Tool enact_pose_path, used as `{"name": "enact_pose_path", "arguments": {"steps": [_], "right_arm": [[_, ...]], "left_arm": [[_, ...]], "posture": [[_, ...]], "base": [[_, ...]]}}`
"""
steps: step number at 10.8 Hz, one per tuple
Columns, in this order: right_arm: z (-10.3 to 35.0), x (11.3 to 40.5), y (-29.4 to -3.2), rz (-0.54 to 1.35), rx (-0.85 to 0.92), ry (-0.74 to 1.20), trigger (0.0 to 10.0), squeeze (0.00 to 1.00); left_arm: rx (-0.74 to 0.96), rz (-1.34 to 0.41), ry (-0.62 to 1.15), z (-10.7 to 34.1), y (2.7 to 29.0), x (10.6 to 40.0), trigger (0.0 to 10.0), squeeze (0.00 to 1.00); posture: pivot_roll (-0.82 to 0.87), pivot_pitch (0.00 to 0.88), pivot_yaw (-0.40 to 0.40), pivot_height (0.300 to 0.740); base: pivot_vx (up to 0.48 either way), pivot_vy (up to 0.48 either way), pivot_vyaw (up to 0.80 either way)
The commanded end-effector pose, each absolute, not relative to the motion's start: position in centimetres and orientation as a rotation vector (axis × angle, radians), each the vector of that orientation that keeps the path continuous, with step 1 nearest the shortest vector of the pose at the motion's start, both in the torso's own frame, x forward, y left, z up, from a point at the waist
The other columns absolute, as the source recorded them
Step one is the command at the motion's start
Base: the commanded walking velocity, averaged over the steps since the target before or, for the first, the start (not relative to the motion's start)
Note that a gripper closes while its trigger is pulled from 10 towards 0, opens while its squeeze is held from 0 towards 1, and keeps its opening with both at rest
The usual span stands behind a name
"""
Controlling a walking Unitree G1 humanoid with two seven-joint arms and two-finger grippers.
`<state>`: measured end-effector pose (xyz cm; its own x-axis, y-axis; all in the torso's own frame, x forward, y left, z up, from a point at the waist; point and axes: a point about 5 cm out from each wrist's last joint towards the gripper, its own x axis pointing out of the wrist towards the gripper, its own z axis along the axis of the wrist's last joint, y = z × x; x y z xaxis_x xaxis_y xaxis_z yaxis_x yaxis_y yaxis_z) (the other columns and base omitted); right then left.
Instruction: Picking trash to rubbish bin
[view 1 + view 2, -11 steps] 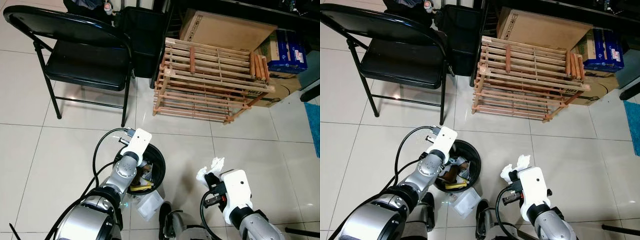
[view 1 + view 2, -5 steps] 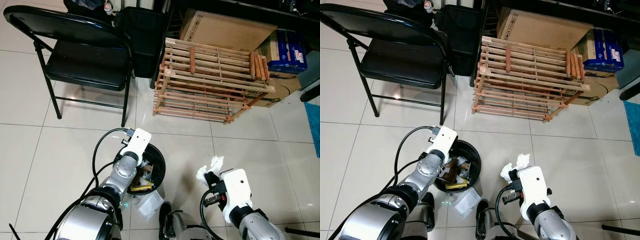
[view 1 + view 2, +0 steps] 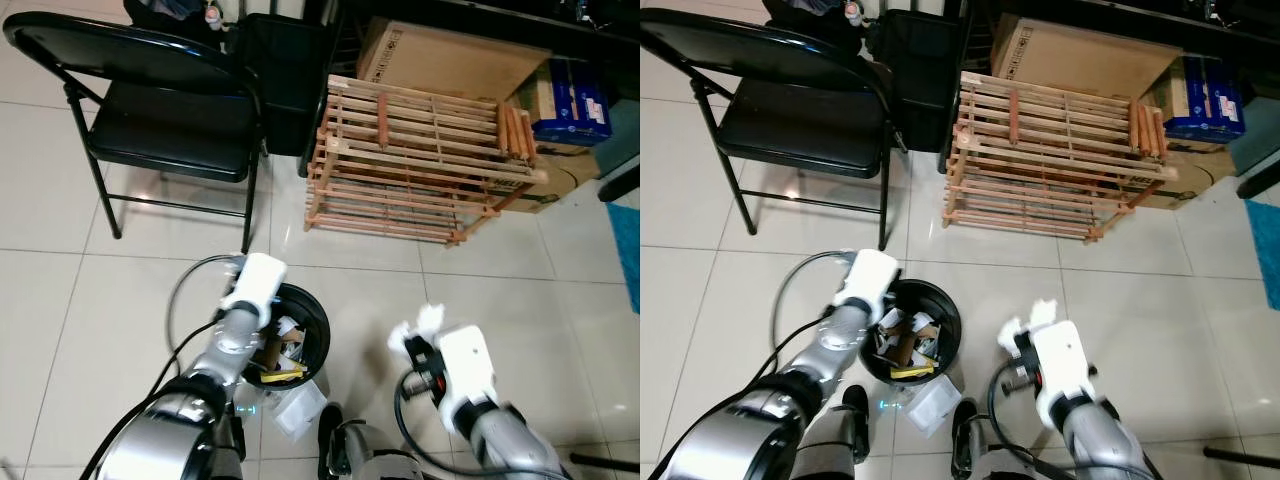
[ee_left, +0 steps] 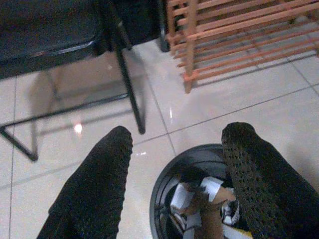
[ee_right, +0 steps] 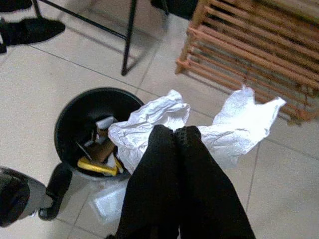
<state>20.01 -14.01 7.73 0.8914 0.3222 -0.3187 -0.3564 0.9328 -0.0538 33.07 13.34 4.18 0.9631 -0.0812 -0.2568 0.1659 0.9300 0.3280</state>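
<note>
One black bin [image 3: 930,345] on pale floor tiles [image 3: 1200,330] by a chair [image 3: 800,120]

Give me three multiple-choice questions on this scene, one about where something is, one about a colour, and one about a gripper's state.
1. Where is the rubbish bin?
A. on the chair
B. on the tiled floor by the left gripper
C. inside the wooden rack

2. What colour is the folding chair?
A. black
B. red
C. white

3. What is the right gripper doing?
A. hanging open
B. gripping a yellow wrapper
C. shut on the crumpled white paper

Answers: 1 B, the bin stands on the tiles beneath that open gripper. 2 A, seat and frame are black. 3 C, closed fingers pinch the paper.
</note>
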Motion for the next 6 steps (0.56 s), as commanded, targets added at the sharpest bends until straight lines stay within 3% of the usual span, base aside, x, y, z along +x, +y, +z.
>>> {"name": "enact_pose_path", "arguments": {"steps": [1, 3, 6], "right_arm": [[6.8, 19.9, -14.4, 0.353, -0.119, 0.346, 10.0, 0.00], [6.1, 22.5, -14.0, 0.414, -0.140, 0.337, 10.0, 0.00], [4.5, 26.2, -13.1, 0.495, -0.180, 0.351, 10.0, 0.00]], "left_arm": [[0.324, -0.151, 0.278, 3.1, 13.1, 32.1, 10.0, 1.00], [0.279, -0.181, 0.277, 2.8, 14.1, 30.0, 10.0, 1.00], [0.218, -0.247, 0.259, 6.1, 14.5, 26.5, 10.0, 1.00]], "posture": [[0.03, 0.344, -0.178, 0.740], [0.15, 0.364, -0.178, 0.740], [0.29, 0.388, -0.169, 0.740]], "base": [[0.000, 0.000, 0.00], [0.000, 0.000, 0.00], [0.000, 0.000, 0.00]]}}
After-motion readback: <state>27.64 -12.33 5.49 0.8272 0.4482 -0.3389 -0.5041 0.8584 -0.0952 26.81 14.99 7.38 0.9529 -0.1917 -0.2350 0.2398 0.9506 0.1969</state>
